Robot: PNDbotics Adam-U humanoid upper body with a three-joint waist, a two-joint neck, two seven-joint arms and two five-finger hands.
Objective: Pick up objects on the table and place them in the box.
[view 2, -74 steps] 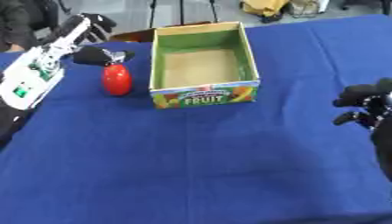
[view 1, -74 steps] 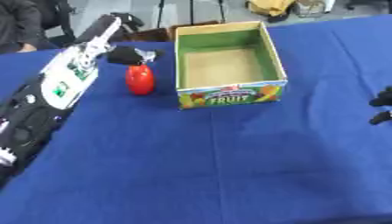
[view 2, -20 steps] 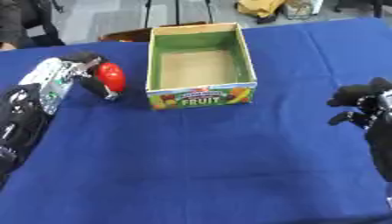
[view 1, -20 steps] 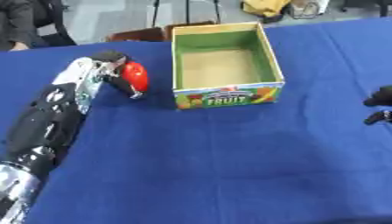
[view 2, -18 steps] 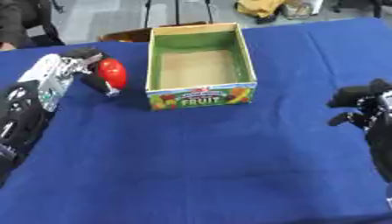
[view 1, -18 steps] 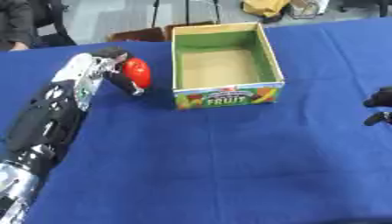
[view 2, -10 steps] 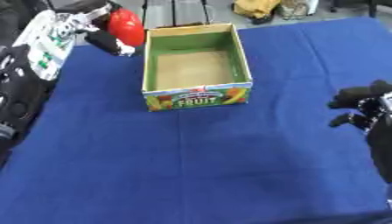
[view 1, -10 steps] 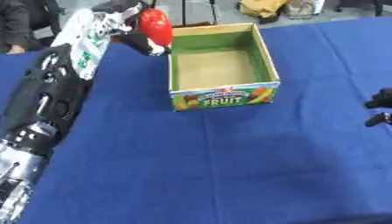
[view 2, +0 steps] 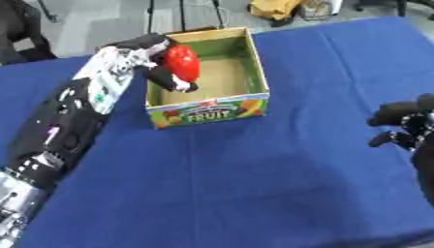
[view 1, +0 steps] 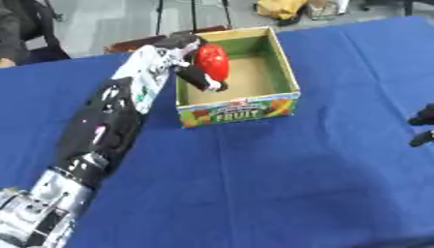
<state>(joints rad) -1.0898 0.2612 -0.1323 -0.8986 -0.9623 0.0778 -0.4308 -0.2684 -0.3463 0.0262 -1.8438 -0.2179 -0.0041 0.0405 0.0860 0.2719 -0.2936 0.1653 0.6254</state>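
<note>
- Now, my left robot hand is curled round the red object, held over the box, near its left wall.
- Looks smooth, rigid, light, prob slippery; I'd grip round its middle.
- Box walls are the only obstacle.
- Right robot hand idles at the tabletop edge, fingers curled, empty.

Red rounded object: was on blue counter left of box, now lifted, over open cardboard fruit box.
Left hand: closed round it, carried it rightward over box's left wall.
</note>
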